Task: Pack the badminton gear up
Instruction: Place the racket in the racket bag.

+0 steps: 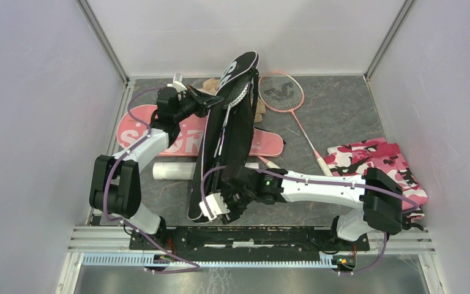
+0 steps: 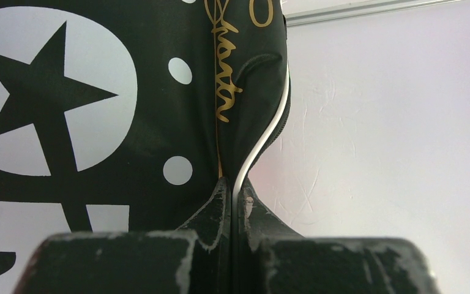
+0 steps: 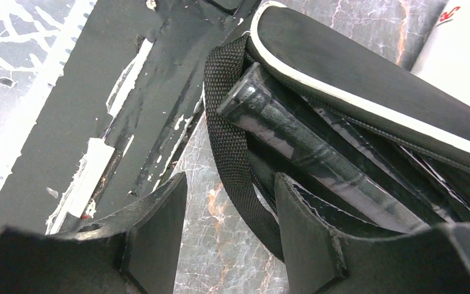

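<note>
The black cover [image 1: 220, 141] runs from the upper centre of the top view down to the lower centre, tilted, edged in white piping and printed with a black star in a white circle, dots and gold script. Its zip gapes, and a strung racket head shows inside near the top. The left fingers [image 2: 211, 214] are clenched on the piped edge. At the cover's lower end a black racket handle [image 3: 294, 135] in clear wrap pokes out beside a woven strap [image 3: 223, 122]. The right fingers [image 3: 159, 233] stand apart there, gripping nothing. Left of centre lie a pink cover [image 1: 266, 143] and a white tube [image 1: 172, 170], and a pink-framed racket [image 1: 280, 92] lies at upper right. The surface [image 1: 343, 116] is dark grey marbled, boxed in by pale walls [image 1: 251, 30], with a pink camouflage cloth [image 1: 373, 160] at right and a tan cloth [image 1: 210, 84] at top. The black cover hides the tube's middle and part of the pink cover's lettering.
</note>
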`<state>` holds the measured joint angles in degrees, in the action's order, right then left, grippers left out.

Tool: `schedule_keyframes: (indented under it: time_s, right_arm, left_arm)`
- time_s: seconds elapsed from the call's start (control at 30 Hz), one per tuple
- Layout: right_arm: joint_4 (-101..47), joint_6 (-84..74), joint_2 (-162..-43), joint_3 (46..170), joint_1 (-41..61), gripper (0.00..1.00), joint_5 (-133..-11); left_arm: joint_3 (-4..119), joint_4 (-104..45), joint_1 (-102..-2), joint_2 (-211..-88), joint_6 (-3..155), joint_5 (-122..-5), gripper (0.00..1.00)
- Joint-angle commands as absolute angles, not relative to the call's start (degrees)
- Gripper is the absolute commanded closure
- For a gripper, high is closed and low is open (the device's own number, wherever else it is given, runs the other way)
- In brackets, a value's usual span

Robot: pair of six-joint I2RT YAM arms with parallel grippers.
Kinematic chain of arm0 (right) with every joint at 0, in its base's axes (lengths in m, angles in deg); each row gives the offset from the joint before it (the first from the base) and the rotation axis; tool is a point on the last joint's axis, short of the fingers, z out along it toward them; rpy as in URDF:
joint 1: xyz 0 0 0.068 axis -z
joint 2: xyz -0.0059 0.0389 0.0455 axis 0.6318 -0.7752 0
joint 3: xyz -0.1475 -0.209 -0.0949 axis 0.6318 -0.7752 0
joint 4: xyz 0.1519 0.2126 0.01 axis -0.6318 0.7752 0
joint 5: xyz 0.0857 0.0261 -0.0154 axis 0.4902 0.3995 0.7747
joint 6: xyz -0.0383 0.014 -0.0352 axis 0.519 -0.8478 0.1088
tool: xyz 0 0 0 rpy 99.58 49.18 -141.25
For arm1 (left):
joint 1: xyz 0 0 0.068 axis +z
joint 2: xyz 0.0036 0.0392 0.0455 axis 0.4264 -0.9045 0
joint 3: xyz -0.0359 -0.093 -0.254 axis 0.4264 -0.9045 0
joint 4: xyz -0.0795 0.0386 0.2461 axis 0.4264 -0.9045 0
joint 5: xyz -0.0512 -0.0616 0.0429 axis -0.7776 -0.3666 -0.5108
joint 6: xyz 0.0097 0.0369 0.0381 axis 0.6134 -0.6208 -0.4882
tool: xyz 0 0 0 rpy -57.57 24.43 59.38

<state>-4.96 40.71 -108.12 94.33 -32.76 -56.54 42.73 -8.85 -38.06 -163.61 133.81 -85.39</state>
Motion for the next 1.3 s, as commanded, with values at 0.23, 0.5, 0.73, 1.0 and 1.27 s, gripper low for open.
schedule_keyframes:
  time_s: [0.23, 0.5, 0.73, 1.0, 1.27]
  right_arm:
    - [-6.97, 37.81, -111.16, 98.92, -34.73, 0.52, -57.81]
    - [-7.01, 36.26, -112.43, 99.66, -35.16, 0.66, -56.76]
    - [-6.2, 35.24, -112.75, 100.83, -35.15, 0.83, -55.18]
    - [-4.05, 34.16, -113.11, 103.08, -35.3, 0.9, -51.07]
    - [-2.8, 34.4, -113.54, 103.15, -36.43, 0.96, -47.51]
  left_arm:
    - [45.6, -1.11, -37.8, -162.51, 137.99, -86.73, 0.98]
    - [45.58, -1.1, -37.77, -162.38, 137.78, -86.67, 0.98]
    - [45.4, -1.27, -37.8, -162.56, 137.06, -86.44, 0.98]
    - [45.44, -2.02, -37.81, -163.06, 135.25, -85.31, 0.98]
    - [45.8, -2.88, -37.8, -163.22, 133.44, -83.84, 0.98]
